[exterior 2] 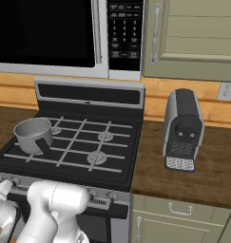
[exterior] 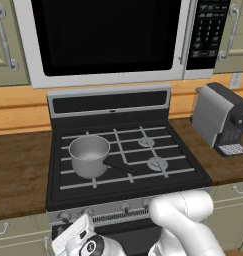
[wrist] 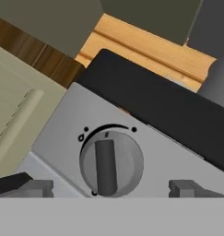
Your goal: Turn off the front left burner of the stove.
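The black stove [exterior: 109,104] [exterior 2: 118,167] stands in front of me, with a silver front strip [wrist: 58,133] of round knobs. In the hand view the leftmost knob [wrist: 111,161] is close up, its dark bar pointing up at a curved mark with dots. My gripper [wrist: 111,188] is open; one fingertip [wrist: 35,188] stands on each side of the knob, both clear of it. The hand [exterior: 75,239] [exterior 2: 0,199] hangs low at the strip's left end. A grey saucepan [exterior: 89,156] [exterior 2: 33,134] sits on the front left burner. No flame can be made out.
A large microwave [exterior: 108,35] [exterior 2: 50,33] hangs above the stove. A grey coffee machine [exterior: 223,119] [exterior 2: 183,128] stands on the wooden counter [exterior: 18,175] to the right. Pale cabinet drawers [exterior 2: 183,211] lie below the counter; my white arm [exterior: 185,222] crosses the stove front.
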Controlling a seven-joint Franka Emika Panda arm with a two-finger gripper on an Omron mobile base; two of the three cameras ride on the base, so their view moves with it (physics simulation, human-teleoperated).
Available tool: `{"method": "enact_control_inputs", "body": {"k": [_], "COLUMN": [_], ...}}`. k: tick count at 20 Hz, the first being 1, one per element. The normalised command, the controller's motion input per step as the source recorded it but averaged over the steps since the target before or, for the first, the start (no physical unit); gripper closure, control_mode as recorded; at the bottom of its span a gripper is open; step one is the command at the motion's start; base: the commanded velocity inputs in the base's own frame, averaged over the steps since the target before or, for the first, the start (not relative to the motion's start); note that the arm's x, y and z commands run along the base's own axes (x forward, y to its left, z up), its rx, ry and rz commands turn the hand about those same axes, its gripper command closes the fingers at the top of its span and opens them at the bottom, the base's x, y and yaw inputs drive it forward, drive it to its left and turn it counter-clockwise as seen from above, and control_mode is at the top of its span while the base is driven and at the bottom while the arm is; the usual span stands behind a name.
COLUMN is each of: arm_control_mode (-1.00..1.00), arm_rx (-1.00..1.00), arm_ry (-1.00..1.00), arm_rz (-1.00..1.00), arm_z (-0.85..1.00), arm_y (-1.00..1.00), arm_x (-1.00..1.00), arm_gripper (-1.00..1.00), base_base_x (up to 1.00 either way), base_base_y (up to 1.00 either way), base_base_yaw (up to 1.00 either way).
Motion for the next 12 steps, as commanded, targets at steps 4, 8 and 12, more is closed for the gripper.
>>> {"method": "enact_control_inputs", "body": {"k": [4,8,12], "arm_control_mode": [-1.00,-1.00,-1.00], "arm_rx": [-0.05,-0.12,-0.09], "arm_ry": [-0.02,-0.06,-0.07], "arm_rz": [-0.03,0.00,0.02], "arm_z": [0.00,0.00,0.00], "arm_y": [0.09,0.43,0.26], "arm_x": [0.09,0.00,-0.05], "arm_gripper": [-1.00,-1.00,-1.00], "base_base_x": [0.00,0.00,0.00], "base_base_y": [0.00,0.00,0.00], "base_base_yaw": [0.00,0.00,0.00]}}
